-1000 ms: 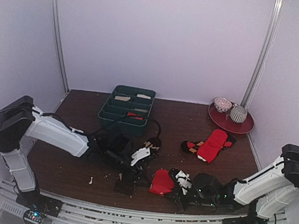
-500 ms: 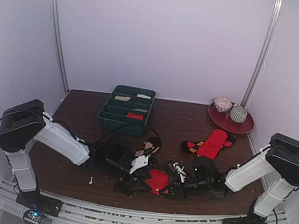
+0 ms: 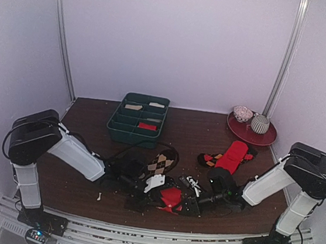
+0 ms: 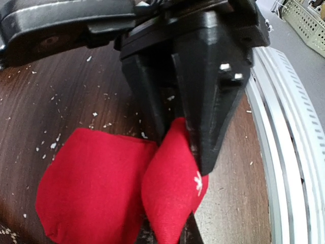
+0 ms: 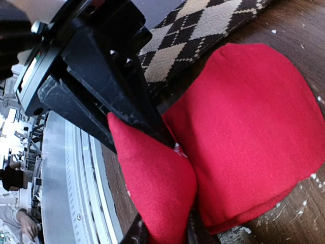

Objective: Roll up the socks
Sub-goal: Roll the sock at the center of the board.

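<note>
Pretty clearly a robotics lab test cell, not anybody's home or kitchen. Boxed in on three sides by plain pale wall panels point(image 3: 178, 41), with bare metal posts point(image 3: 64, 34) up the corners. Left arm point(image 3: 76, 156) and right arm point(image 3: 268, 184) bolted side by side onto a slotted aluminium rail point(image 3: 155, 239) along the near edge of a dark wood table point(image 3: 197, 132). Household stuff laid out like props: a red sock point(image 3: 171, 196), a green divided tray point(image 3: 138, 119), a red plate point(image 3: 265, 138) with little bowls point(image 3: 243, 113). Past the rail in the right wrist view, seemingly people point(image 5: 11, 179) amid clutter, all blurry. Off the table edge in the left wrist view, a perforated beige bin point(image 4: 304, 20).
</note>
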